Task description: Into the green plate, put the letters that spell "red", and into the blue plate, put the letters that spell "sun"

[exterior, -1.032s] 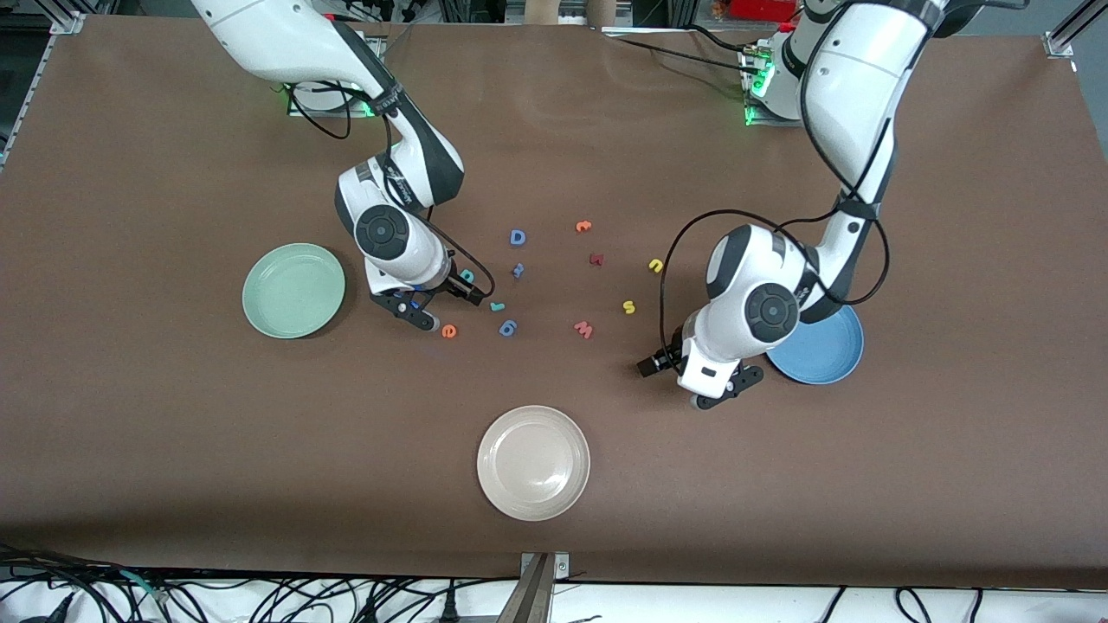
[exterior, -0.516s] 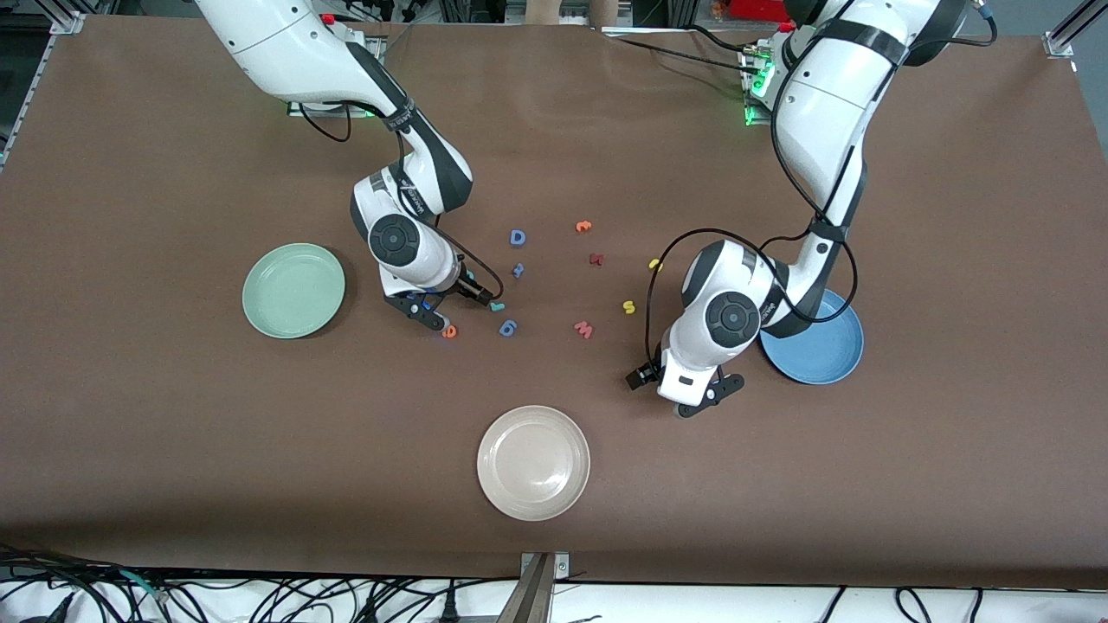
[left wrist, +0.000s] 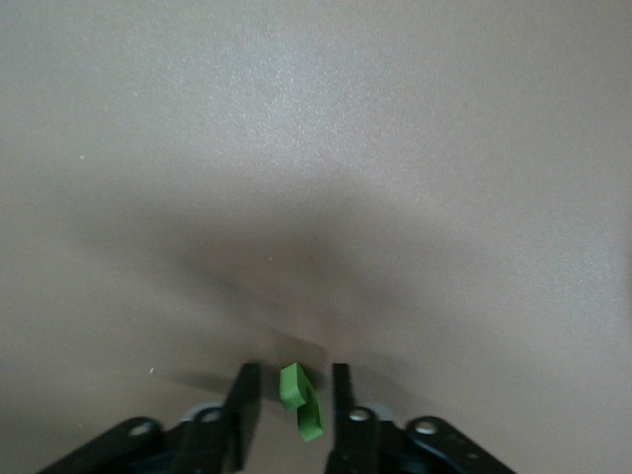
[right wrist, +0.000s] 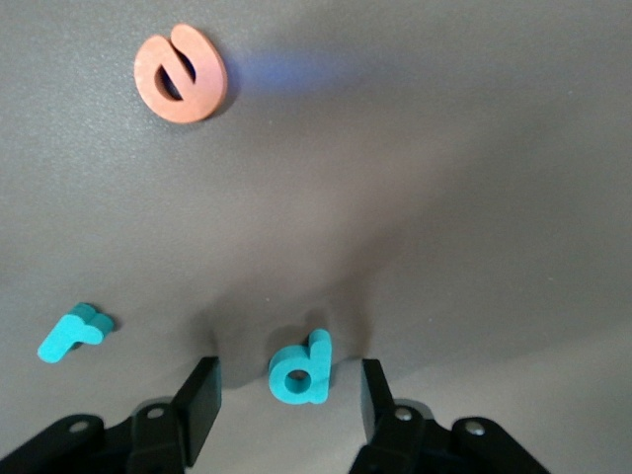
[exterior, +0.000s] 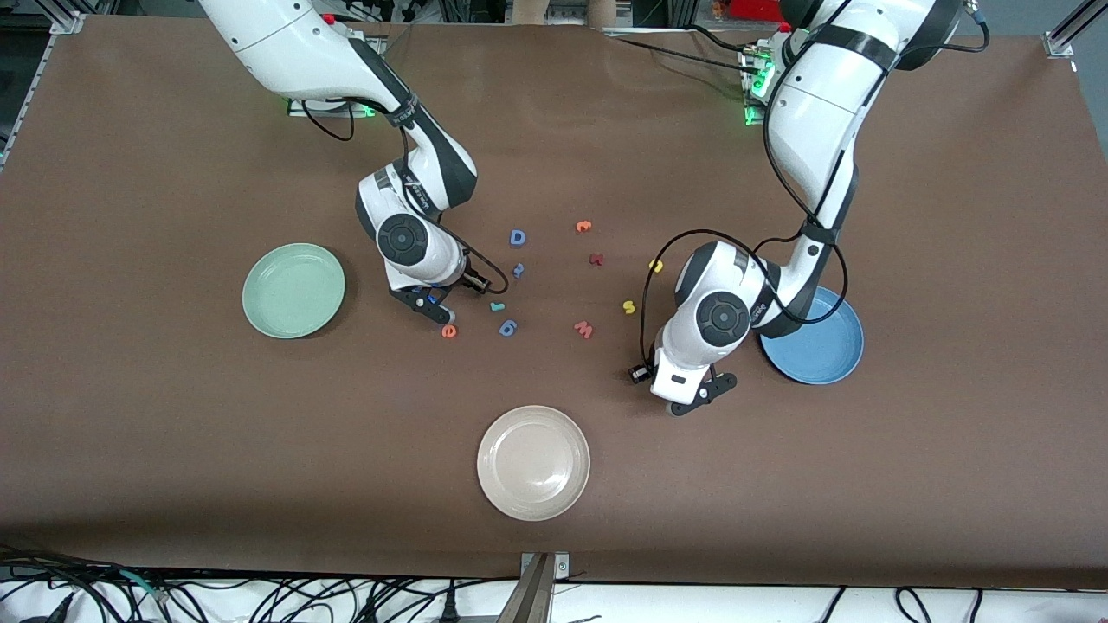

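My right gripper (exterior: 433, 307) (right wrist: 288, 369) is low over the table and open, with the teal "d" (right wrist: 299, 370) lying flat between its fingers and a gap on each side. The teal "r" (exterior: 497, 306) (right wrist: 74, 332) and orange "e" (exterior: 448, 330) (right wrist: 181, 73) lie close by. My left gripper (exterior: 692, 398) (left wrist: 294, 373) is down at the table, open but narrow, around the green "u" (left wrist: 300, 399), which stands on edge untouched. Yellow "s" (exterior: 629, 306) and yellow "n" (exterior: 655, 266) lie mid-table. The green plate (exterior: 293, 290) and the blue plate (exterior: 822, 350) hold nothing.
A cream plate (exterior: 533, 462) sits nearest the front camera. Other loose letters lie mid-table: blue "D" (exterior: 518, 237), small blue letter (exterior: 518, 270), blue "6" shape (exterior: 508, 327), pink "w" (exterior: 583, 329), dark red letter (exterior: 595, 259), orange letter (exterior: 583, 227).
The right gripper shifted toward mid-table and now covers the teal "d". The left gripper slid away from the blue plate. Both sets of jaws have narrowed.
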Available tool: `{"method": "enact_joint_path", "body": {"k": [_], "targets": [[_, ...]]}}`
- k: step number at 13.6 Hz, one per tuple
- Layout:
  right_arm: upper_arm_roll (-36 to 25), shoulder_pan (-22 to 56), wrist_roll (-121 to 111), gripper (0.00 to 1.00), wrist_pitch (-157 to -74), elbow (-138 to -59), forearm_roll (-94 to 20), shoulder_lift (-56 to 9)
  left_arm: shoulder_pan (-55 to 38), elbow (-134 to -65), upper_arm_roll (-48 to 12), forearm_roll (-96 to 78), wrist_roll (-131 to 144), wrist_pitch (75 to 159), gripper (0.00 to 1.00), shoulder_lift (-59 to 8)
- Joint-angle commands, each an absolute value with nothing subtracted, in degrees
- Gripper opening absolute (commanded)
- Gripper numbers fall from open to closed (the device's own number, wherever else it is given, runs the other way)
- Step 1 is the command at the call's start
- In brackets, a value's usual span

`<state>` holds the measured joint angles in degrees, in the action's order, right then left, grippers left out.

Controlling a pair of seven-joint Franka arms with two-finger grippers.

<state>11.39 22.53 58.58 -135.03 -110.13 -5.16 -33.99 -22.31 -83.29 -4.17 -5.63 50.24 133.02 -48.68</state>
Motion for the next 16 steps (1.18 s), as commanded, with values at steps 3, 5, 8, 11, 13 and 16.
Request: {"method": "enact_joint_path", "body": {"k": [3, 5, 8, 11, 13, 16], "targets": [[11.78, 22.06, 59.06, 0.57, -134.12, -110.92, -6.06, -32.70, -22.68, -81.47, -3.43, -3.96, 50.98, 132.98, 0.00, -49.40], [11.78, 22.06, 59.06, 0.57, -134.21, -110.92, -6.06, -32.78, -21.45, -81.47, -2.82, -3.96, 50.45, 132.02, 0.00, -48.26], [11.69, 21.80, 59.06, 0.46, -134.56, -110.92, -6.06, -33.22, -18.64, -80.51, -1.41, -3.87, 45.20, 122.99, 0.00, -46.50], [11.60, 21.53, 59.06, 0.12, -134.21, -110.92, -6.06, -33.14, -13.03, -78.05, -1.41, -3.78, 36.94, 111.22, 0.00, -44.92], [11.60, 21.53, 59.06, 0.04, -134.12, -110.92, -6.06, -32.96, -9.95, -77.52, -1.41, -3.87, 30.88, 105.67, 0.00, -42.99], [10.47, 21.01, 58.10, 0.04, -128.45, -109.78, -6.06, -30.16, -8.18, -78.22, -1.32, -3.00, 26.56, 100.13, 0.00, -42.62]]}}
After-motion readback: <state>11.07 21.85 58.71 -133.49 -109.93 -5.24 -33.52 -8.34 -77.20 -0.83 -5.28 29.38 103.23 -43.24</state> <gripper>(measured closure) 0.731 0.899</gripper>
